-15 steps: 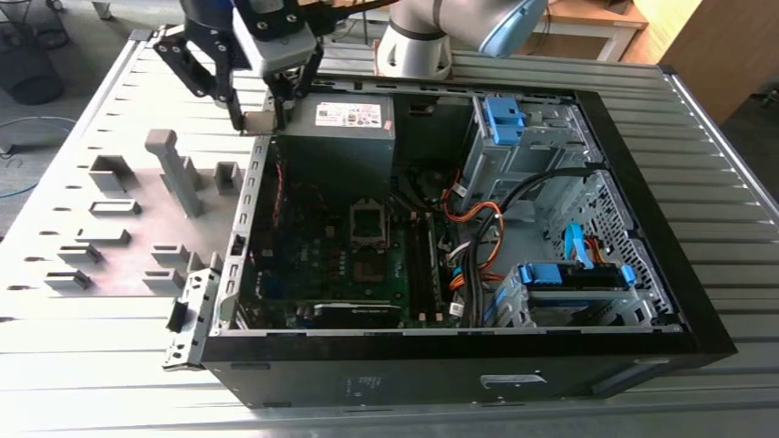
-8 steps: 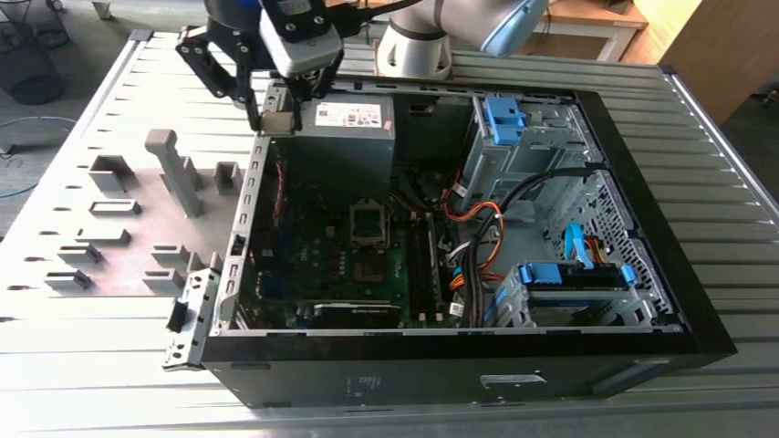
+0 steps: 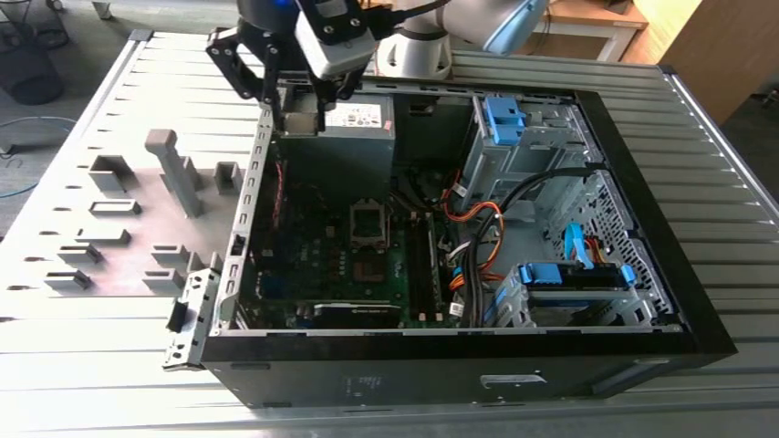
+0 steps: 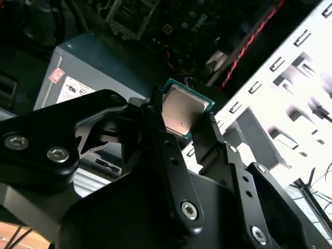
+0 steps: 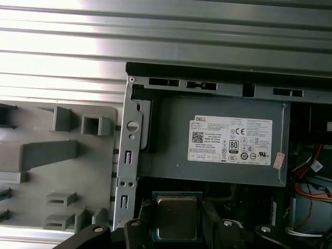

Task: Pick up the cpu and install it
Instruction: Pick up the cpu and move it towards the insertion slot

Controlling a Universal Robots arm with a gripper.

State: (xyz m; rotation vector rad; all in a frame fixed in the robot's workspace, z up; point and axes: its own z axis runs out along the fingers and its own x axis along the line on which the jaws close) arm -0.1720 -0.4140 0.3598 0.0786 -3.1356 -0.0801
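The cpu [image 4: 185, 110], a small square chip with a silvery top and a green edge, sits clamped between my gripper's black fingers [image 4: 165, 139]. In the first wrist view the cpu [image 5: 176, 217] hangs just inside the case wall, beside the grey power supply [image 5: 223, 140]. In the exterior view my gripper [image 3: 299, 114] hovers over the far corner of the open computer case [image 3: 633, 182], on the exterior view's left. The dark socket frame [image 3: 368, 222] lies on the motherboard, lower in the picture and well apart from the gripper.
A grey plate with plastic holder blocks [image 3: 122, 210] lies outside the case on the exterior view's left. Inside the case are orange and black cables [image 3: 481, 228], blue drive brackets [image 3: 572, 274] and a metal drive cage [image 3: 524, 137]. The slatted metal table [image 3: 718, 173] surrounds everything.
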